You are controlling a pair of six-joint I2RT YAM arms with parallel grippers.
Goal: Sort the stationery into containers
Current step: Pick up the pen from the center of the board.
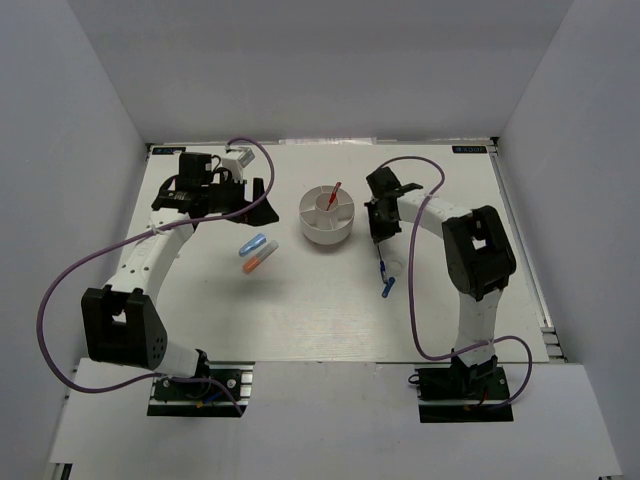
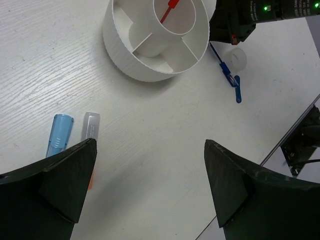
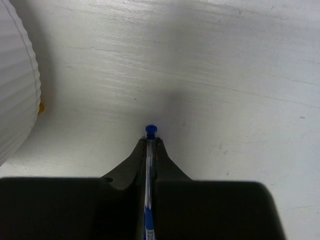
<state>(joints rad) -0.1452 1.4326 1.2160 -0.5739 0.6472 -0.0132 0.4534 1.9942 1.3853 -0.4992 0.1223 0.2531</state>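
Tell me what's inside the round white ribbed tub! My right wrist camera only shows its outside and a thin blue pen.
Observer: A thin red pen stands tilted in the round white plastic tub's middle cup.
Operator: Anything else left to sort?
Observer: A light-blue capsule-shaped piece and an orange-white capsule-shaped piece lie on the table, left of the tub.
Operator: Is the other arm grabbing them?
Observer: No, the left end effector hangs open near them, empty.

Round white divided tub [image 1: 327, 213] stands on the counter [image 1: 300, 320]. The thin red pen [image 1: 334, 193] leans in its centre compartment. Light-blue capsule [image 1: 250, 245] and orange-white capsule [image 1: 257, 262] lie side by side to its left. Thin blue pen [image 3: 150, 131] is pinched in the right gripper [image 3: 150, 150], near the white ring [image 1: 396, 268] and dark-blue piece [image 1: 388, 290].
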